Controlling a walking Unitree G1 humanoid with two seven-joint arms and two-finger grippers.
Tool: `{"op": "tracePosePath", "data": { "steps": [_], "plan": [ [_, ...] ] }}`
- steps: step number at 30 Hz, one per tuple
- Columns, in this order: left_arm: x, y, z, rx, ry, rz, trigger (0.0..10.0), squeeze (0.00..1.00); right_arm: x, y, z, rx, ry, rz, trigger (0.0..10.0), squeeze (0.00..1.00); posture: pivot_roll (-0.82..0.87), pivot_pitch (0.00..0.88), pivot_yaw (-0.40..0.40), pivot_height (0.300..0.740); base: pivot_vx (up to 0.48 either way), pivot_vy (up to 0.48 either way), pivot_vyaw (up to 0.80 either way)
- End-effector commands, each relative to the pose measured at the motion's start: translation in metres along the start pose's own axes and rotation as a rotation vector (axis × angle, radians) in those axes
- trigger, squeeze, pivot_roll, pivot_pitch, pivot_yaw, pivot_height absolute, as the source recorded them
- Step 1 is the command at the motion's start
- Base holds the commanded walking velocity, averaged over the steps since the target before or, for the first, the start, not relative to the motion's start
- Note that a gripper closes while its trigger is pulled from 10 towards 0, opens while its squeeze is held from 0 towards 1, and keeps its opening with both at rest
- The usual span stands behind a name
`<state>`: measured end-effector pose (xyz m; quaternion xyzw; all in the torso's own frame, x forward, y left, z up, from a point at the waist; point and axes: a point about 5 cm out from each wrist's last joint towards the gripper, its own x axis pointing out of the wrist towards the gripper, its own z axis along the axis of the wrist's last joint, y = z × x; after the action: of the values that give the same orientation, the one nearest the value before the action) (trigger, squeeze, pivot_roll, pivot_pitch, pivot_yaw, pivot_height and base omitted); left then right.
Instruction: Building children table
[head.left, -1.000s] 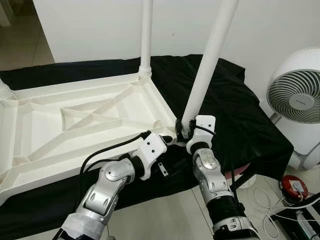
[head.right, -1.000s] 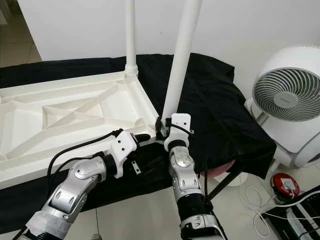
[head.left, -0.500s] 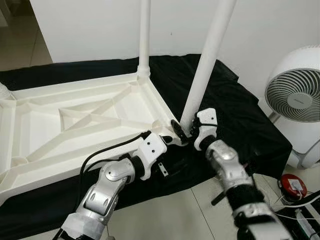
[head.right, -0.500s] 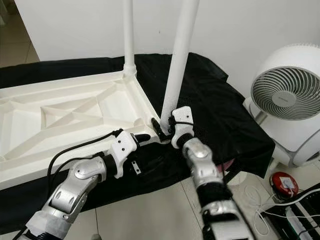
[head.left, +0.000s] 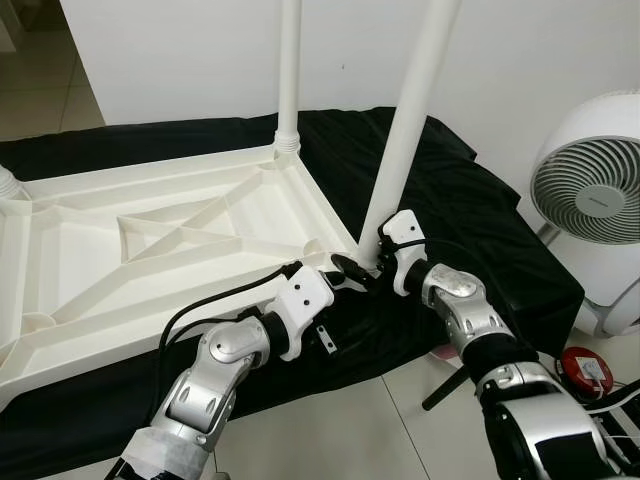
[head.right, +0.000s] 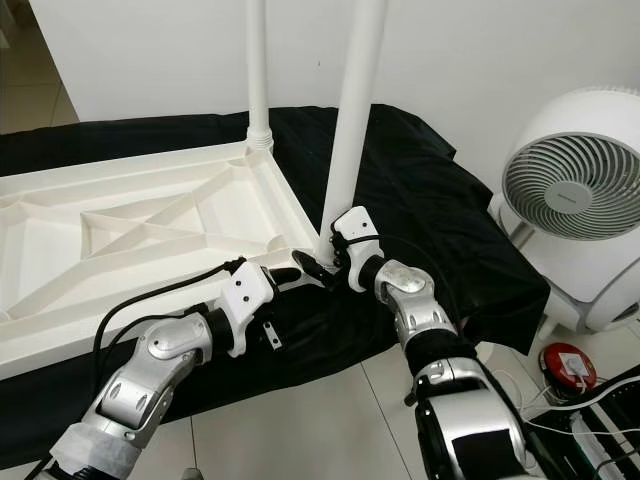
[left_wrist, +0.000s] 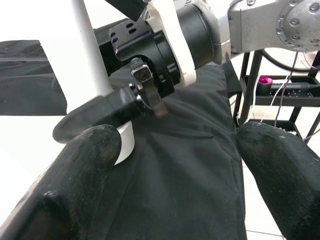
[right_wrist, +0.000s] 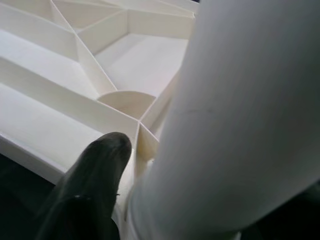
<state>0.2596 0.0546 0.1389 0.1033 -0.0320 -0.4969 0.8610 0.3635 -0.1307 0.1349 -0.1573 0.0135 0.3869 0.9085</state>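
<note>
On the black-draped worktop (head.left: 470, 230) lies the white children's table top (head.left: 150, 250), upside down with its ribbed underside facing up and its long axis running from the robot's left toward the right. A far leg (head.left: 289, 70) stands upright in its corner socket, rising past the upper edge of the picture. The near leg (head.left: 405, 130) stands at the table top's near right corner, long axis nearly vertical (it leans slightly to the right as it rises). To the right, on the floor, stands a white fan (head.left: 590, 200), with cables and a small red device (head.left: 583, 370) beside it.

The right gripper (head.left: 368, 266) is at the foot of the near leg, its fingers (right_wrist: 90, 190) open around the base where it meets the corner socket. The left gripper (head.left: 335, 283) hovers just beside that same corner, its fingers (left_wrist: 75, 185) spread apart over the black cloth, holding nothing.
</note>
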Motion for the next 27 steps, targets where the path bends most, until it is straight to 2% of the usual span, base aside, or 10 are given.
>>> {"op": "tracePosePath", "data": {
  "steps": [1,2,3,10,14,15,22,24,25,27],
  "plan": [
    [0.000,-0.001,0.000,0.003,0.005,0.026,10.0,0.00,0.001,0.002,-0.002,-0.033,0.017,0.026,1.0,0.00,0.01,0.000,-0.063,0.740,0.000,0.000,0.00],
    [0.001,-0.001,0.000,0.003,0.005,0.026,10.0,0.00,0.001,0.002,-0.002,-0.035,0.015,0.030,1.0,0.00,0.01,0.000,-0.063,0.740,0.000,0.000,0.00],
    [0.001,-0.001,0.000,0.003,0.006,0.025,10.0,0.00,0.001,0.001,-0.002,-0.017,0.016,0.030,0.0,0.00,0.01,0.000,-0.059,0.740,0.000,0.000,0.00],
    [0.001,-0.003,0.000,0.001,0.009,0.018,10.0,0.00,-0.001,0.001,-0.007,0.013,0.020,0.056,0.0,0.00,0.01,0.000,-0.060,0.740,0.000,0.000,0.00],
    [0.001,-0.004,-0.001,-0.003,0.010,0.016,10.0,0.00,-0.004,0.002,-0.013,0.019,0.024,0.023,0.0,0.00,0.00,0.000,-0.058,0.740,0.000,0.000,0.00],
    [0.001,-0.005,-0.001,-0.005,0.011,0.015,10.0,0.00,-0.005,0.002,-0.015,0.025,0.036,-0.002,9.9,0.00,0.00,0.000,-0.059,0.740,0.000,0.000,0.00],
    [0.000,-0.009,-0.002,-0.013,0.012,0.012,10.0,0.00,-0.003,-0.001,-0.017,0.102,0.022,-0.197,10.0,0.00,-0.01,0.000,-0.066,0.740,0.000,0.000,0.00],
    [0.000,-0.011,-0.002,-0.020,0.011,0.008,10.0,0.00,-0.001,0.000,-0.017,0.172,0.012,-0.278,10.0,0.00,-0.01,0.000,-0.066,0.740,0.000,0.000,0.00],
    [0.000,-0.011,-0.002,-0.020,0.011,0.008,10.0,0.00,-0.001,0.000,-0.017,0.172,0.012,-0.278,10.0,0.00,-0.01,0.000,-0.066,0.740,0.000,0.000,0.00],
    [0.001,-0.014,-0.003,-0.027,0.011,0.002,10.0,0.00,0.002,0.003,-0.016,0.249,0.006,-0.391,10.0,0.00,-0.01,0.000,-0.069,0.740,0.000,0.000,0.00]
  ]
}}
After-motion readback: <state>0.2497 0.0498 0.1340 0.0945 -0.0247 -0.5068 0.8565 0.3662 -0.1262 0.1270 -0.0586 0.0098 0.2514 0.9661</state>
